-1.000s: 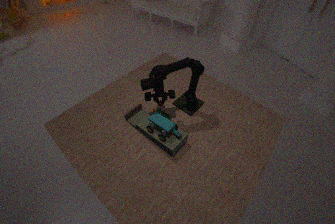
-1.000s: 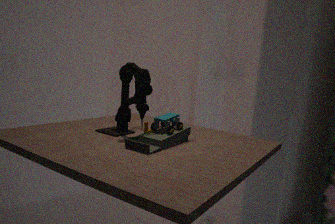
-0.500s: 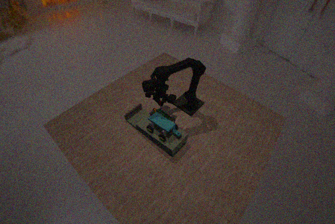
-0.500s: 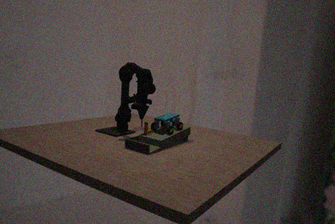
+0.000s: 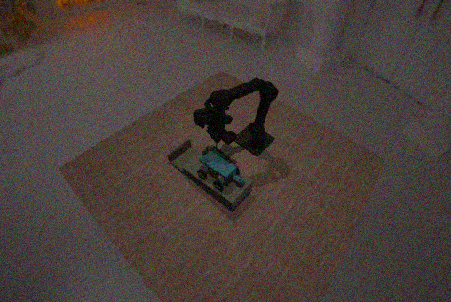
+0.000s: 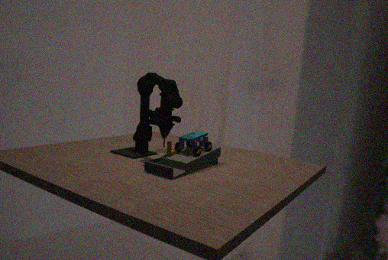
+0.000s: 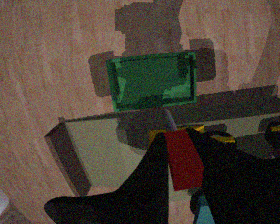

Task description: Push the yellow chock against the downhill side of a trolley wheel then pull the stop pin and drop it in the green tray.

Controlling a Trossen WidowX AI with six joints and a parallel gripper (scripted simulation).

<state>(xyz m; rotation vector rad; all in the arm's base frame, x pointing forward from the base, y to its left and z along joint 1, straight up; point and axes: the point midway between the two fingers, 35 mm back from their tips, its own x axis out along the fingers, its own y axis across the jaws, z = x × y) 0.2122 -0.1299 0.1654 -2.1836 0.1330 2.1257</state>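
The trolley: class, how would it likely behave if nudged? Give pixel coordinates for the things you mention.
The trolley (image 5: 218, 163) (image 6: 194, 136) would probably roll readily, having round wheels on a sloping ramp (image 5: 191, 160) (image 6: 182, 157). Its boxy, flat-topped body looks stiff, so it likely wouldn't bend.

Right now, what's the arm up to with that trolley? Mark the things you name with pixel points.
The arm's black parallel-jaw gripper (image 7: 173, 136) is shut on the red-headed stop pin (image 7: 185, 161), which is out of the ramp. The pin's shaft points toward the open green rectangular tray (image 7: 153, 82) but the pin isn't in it. The teal-topped trolley with dark wheels (image 5: 219, 163) (image 6: 194, 136) stands on the grey-sided ramp (image 5: 200, 182) (image 6: 202, 162). The yellow chock with its orange handle (image 6: 169, 148) is by its downhill end; wheel contact is too dark to confirm.
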